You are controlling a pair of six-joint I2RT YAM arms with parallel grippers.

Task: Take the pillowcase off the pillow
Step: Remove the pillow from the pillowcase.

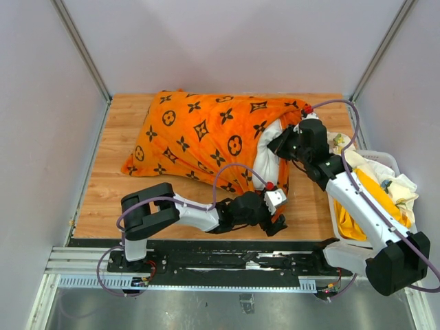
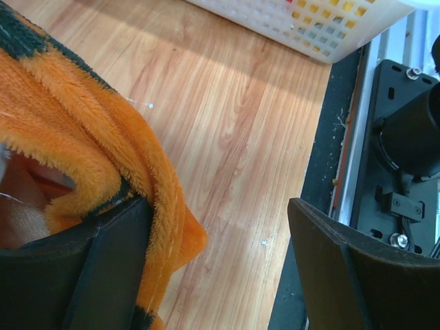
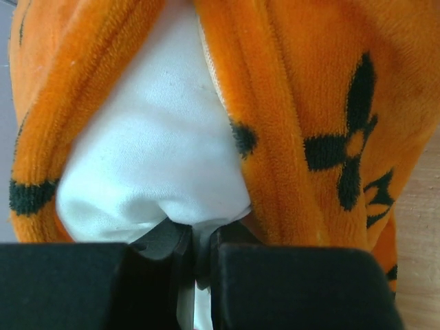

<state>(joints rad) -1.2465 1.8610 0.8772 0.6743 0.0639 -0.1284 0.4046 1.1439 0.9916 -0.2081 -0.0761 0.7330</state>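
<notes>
The pillowcase (image 1: 199,134) lies on the wooden desk (image 1: 103,199), filled out, with its long axis running from the far left towards the near right. Its closed end points left and its open mouth points right. There the white pillow (image 1: 267,155) bulges out between the orange edges, most of it inside the case.

The right gripper (image 3: 199,237) is at that mouth. Its fingers are pressed together on a pinch of the pillow's white cloth, with orange plush on either side of them.

The left gripper (image 2: 220,220) is low over the desk at the near-right corner of the pillowcase. Its fingers stand wide apart with bare wood showing between them. A fold of the orange hem drapes over one finger (image 2: 82,275), and nothing is clamped.

A white lattice laundry basket (image 1: 395,161) holding yellow and white cloth stands at the desk's right edge, just beside the right arm.
</notes>
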